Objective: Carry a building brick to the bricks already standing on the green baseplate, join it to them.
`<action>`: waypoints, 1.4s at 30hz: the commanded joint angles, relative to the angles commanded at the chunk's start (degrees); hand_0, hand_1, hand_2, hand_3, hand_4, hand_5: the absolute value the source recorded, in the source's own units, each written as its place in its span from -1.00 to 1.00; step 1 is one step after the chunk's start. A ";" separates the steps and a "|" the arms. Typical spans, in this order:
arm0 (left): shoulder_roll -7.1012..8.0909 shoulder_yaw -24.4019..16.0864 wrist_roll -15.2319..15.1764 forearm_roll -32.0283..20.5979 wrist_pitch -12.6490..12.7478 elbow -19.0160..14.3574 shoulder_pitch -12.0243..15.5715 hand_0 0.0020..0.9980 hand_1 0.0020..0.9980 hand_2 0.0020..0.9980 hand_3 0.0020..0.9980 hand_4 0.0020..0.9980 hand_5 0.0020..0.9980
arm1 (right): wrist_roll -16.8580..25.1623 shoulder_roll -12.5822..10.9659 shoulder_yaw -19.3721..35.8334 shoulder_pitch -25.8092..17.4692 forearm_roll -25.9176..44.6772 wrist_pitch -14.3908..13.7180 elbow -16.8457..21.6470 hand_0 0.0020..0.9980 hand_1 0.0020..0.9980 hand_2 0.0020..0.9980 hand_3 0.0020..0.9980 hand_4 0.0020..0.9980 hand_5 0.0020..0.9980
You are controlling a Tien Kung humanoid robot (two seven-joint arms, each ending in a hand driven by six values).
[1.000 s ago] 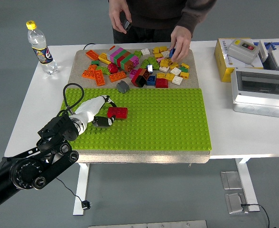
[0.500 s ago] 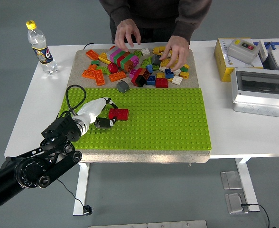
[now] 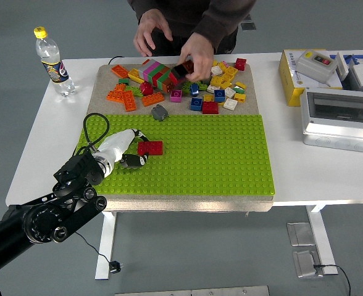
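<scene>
The white table point(image 3: 33, 154) carries a tan mat, and on the mat's near half lies the green baseplate point(image 3: 218, 160), running almost to the table's near edge. On the mat's far half sits a loose heap of bricks point(image 3: 169, 83) in orange, yellow, white, blue and red, among them a stacked block of pink, green and red pieces. At the table's right edge stand a grey enclosure point(image 3: 341, 120) and a yellow box point(image 3: 292, 77); a plastic bottle point(image 3: 50, 61) stands at the far left corner.

My left arm comes in from the near left corner, and my left hand point(image 3: 123, 148) rests on the baseplate's left part, its white fingers curled around the red brick point(image 3: 150, 148), which sits low on the studs just beside my fingertips.

A person stands at the far edge. One of their hands point(image 3: 197, 52) holds a dark brick above the heap; the other hand point(image 3: 147, 31) hovers open behind it.
</scene>
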 joint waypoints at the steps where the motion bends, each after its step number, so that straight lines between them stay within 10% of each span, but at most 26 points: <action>1: -0.06 0.07 -0.12 -0.04 0.14 0.10 -0.03 0.98 0.88 0.87 0.13 0.05 -0.68 | 0.00 0.03 -0.04 0.01 0.03 0.01 0.00 0.38 0.33 0.40 0.34 -0.20 0.58; 42: -0.42 -0.14 -1.64 0.04 0.26 0.95 -0.16 0.96 0.87 0.88 0.61 0.05 -0.67 | -0.06 -0.06 -0.18 0.33 0.24 0.03 0.02 0.38 0.33 0.39 0.34 -0.19 0.58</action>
